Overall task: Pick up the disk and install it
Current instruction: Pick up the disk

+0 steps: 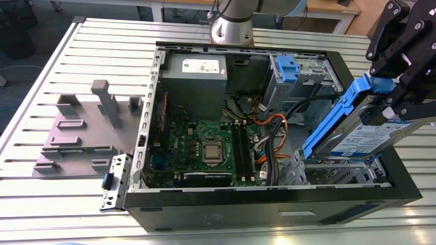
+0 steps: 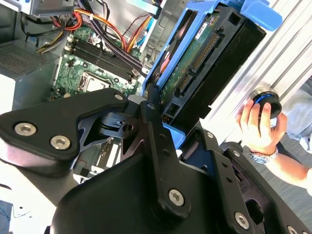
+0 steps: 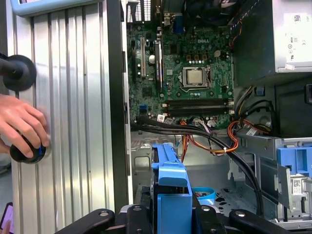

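End effector (image 1: 398, 97) clamped on the disk (image 1: 361, 133), right of frame in the exterior view. Disk hangs below-left of it, long axis tilted, lower end over drive cage (image 1: 340, 172) in the open case (image 1: 259, 201).

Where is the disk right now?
On the exterior view's right, the disk hangs tilted in the gripper, above the metal drive cage inside the open computer case.

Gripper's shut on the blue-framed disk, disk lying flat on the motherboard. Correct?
Not flat on the motherboard. The gripper is shut on the blue-framed disk, but the disk hangs tilted in the air over the open case, apart from the motherboard, as the exterior view shows.
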Controlling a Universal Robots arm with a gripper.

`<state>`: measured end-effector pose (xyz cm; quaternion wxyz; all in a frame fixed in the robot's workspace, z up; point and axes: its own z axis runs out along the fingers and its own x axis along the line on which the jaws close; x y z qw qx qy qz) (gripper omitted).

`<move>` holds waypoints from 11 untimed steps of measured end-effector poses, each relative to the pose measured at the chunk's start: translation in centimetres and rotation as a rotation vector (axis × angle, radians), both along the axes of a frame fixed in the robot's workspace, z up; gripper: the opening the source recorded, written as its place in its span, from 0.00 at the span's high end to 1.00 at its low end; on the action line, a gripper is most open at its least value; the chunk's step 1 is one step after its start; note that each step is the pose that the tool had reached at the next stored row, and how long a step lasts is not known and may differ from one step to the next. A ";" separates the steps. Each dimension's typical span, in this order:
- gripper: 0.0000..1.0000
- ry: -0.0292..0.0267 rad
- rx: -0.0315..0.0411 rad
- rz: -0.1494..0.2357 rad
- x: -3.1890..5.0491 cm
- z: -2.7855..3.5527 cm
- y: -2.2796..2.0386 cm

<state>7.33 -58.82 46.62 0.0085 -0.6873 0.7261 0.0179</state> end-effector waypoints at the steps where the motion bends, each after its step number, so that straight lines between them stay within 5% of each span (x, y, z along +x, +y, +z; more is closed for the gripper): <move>1: 0.64 0.0000 -0.0001 0.000 0.03 0.00 0.00; 11: 0.64 0.0000 0.0000 0.000 0.30 -0.06 0.00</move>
